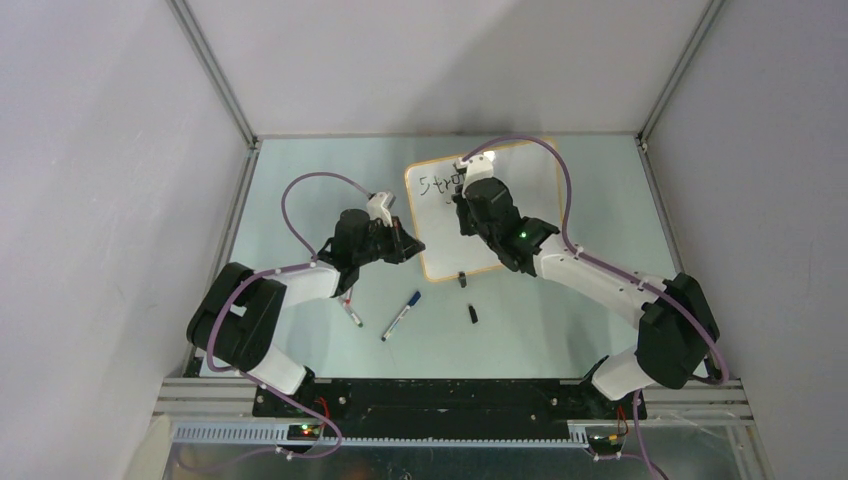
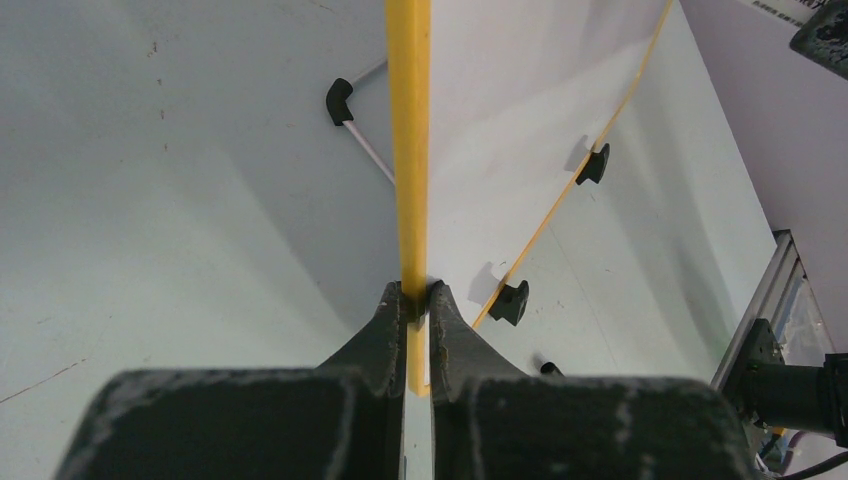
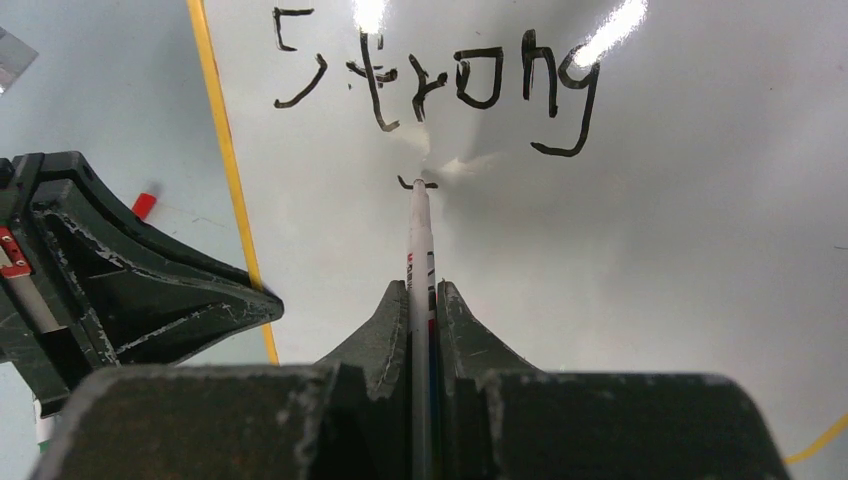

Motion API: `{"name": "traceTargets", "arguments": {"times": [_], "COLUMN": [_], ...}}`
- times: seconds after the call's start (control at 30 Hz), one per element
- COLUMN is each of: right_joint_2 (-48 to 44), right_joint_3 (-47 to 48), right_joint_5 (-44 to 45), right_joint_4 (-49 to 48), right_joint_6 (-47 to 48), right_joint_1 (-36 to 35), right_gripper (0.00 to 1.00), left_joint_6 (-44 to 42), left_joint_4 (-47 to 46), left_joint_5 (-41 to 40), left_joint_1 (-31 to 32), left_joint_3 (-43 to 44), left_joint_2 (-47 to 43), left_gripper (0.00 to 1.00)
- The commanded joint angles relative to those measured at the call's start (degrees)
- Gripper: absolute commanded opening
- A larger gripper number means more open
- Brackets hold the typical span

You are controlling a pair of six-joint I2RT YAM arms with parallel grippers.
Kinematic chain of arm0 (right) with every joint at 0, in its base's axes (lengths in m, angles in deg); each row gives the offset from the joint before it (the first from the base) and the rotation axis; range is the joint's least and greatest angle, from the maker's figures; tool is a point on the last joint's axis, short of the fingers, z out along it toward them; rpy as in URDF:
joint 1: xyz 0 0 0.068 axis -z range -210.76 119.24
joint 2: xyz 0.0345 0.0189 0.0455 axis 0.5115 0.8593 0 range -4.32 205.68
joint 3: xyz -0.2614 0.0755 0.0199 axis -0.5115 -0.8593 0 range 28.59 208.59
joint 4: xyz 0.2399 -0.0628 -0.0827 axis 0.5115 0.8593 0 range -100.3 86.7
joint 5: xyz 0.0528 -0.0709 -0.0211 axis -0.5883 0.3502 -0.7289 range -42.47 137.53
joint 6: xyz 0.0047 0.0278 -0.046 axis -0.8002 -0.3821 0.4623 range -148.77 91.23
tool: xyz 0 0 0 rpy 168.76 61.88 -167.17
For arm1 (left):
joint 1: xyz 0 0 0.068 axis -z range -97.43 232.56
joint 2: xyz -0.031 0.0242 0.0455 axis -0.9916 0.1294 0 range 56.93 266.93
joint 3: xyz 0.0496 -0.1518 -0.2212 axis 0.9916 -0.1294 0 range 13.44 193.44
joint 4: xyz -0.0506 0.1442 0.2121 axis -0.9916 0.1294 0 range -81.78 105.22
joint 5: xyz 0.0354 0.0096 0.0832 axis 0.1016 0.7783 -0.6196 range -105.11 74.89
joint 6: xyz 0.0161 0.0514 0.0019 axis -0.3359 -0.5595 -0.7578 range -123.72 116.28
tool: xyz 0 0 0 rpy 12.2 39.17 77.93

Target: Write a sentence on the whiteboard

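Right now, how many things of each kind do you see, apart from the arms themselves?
whiteboard: 1
markers: 4 (held marker, blue-capped marker, two partly hidden markers)
loose black cap: 1
Total: 6

whiteboard (image 1: pixel 440 240) on table (image 1: pixel 570 335); loose marker (image 1: pixel 400 316) before it, leftward
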Motion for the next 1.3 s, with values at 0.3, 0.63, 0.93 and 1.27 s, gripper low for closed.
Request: {"name": "traceTargets", "arguments": {"times": [0.3,0.63,0.93,1.27], "right_joint_2": [0.4,2.6,4.0,4.0], "right_joint_3": [4.8,5.7,5.7,5.6], "right_joint_5": [0.4,0.8,0.6,-0.4], "right_joint_4": [-2.1,-1.0,0.0,3.1], "right_joint_6": [-0.1,-0.2,-0.6,-1.7], "right_joint_1": [0.3,1.2,1.8,1.8], "right_gripper": [0.0,0.0,0.0,0.0], "left_joint_6": [-3.2,-3.2,-3.2,-3.2], "left_joint_4": [1.9,1.8,1.8,1.9], "left_joint_5": [-2.6,-2.5,-2.5,-2.5], "left_joint_1": [0.6,0.7,0.7,0.7], "left_joint_3": [1.4,1.4,1.4,1.4], "left_joint_2": [-0.3,-0.3,-0.4,-0.5], "left_gripper": [0.0,0.0,0.0,0.0]}}
